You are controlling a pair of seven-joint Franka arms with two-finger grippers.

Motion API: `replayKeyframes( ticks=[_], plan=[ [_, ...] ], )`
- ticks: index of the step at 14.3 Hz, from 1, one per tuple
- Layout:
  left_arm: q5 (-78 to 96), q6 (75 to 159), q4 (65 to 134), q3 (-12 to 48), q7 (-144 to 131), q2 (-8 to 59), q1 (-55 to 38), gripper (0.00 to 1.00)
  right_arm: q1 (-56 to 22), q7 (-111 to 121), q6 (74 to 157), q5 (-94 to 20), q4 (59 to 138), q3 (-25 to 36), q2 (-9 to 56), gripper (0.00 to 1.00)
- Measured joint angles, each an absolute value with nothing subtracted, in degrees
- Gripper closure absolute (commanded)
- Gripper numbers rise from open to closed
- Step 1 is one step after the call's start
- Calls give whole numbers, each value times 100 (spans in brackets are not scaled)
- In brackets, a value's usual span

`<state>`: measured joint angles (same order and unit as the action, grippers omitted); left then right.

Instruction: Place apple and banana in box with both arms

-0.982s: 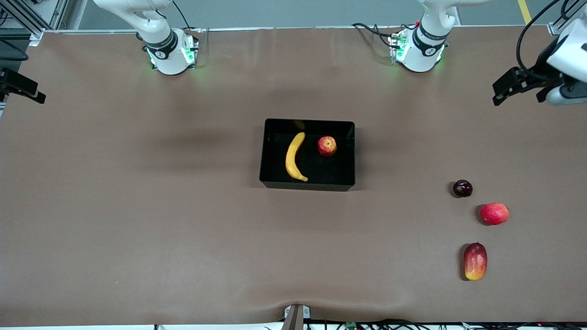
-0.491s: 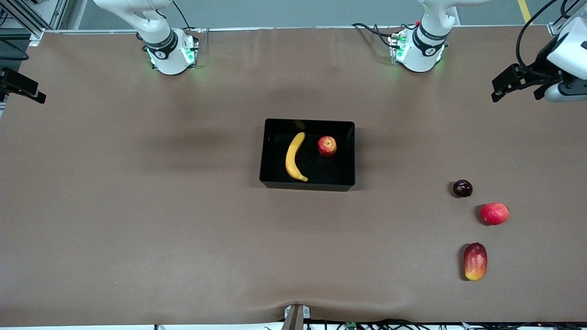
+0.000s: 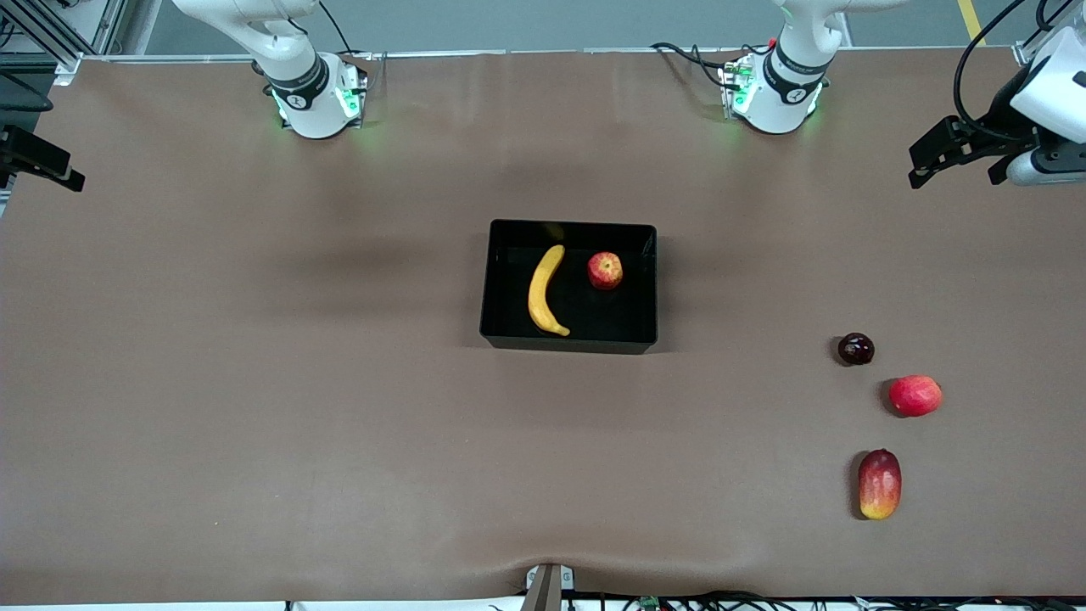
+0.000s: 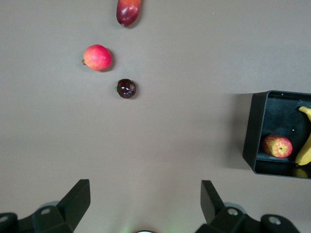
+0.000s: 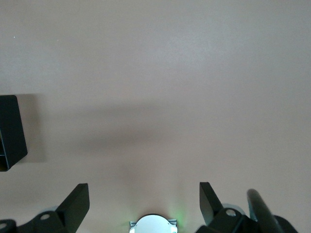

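The black box (image 3: 570,344) stands at the middle of the table. The yellow banana (image 3: 543,290) and the streaked red apple (image 3: 605,270) lie inside it, apart from each other. My left gripper (image 3: 923,166) is open and empty, up in the air over the left arm's end of the table. My right gripper (image 3: 59,170) is open and empty over the right arm's end. The left wrist view shows its open gripper (image 4: 144,194), the box (image 4: 253,127), the apple (image 4: 277,146) and part of the banana (image 4: 305,148). The right wrist view shows its open gripper (image 5: 144,196) and a box corner (image 5: 10,131).
Three other fruits lie toward the left arm's end: a small dark maroon fruit (image 3: 856,349), a smooth pinkish-red fruit (image 3: 915,395) and a red-and-yellow mango (image 3: 879,484), nearest the front camera. They also show in the left wrist view, with the maroon fruit (image 4: 126,88) closest to the box.
My left gripper has barely moved. The right gripper, the fruits and the box have not moved.
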<state>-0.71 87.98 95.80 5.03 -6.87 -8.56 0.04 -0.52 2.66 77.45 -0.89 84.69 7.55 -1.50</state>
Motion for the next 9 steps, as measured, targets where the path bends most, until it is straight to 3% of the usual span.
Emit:
replayKeyframes(
  ticks=[9],
  plan=[
    [-72, 8803, 9410, 448, -690, -815, 43, 0, -52, 266, 7746, -89, 8469, 755, -150, 0]
  ],
)
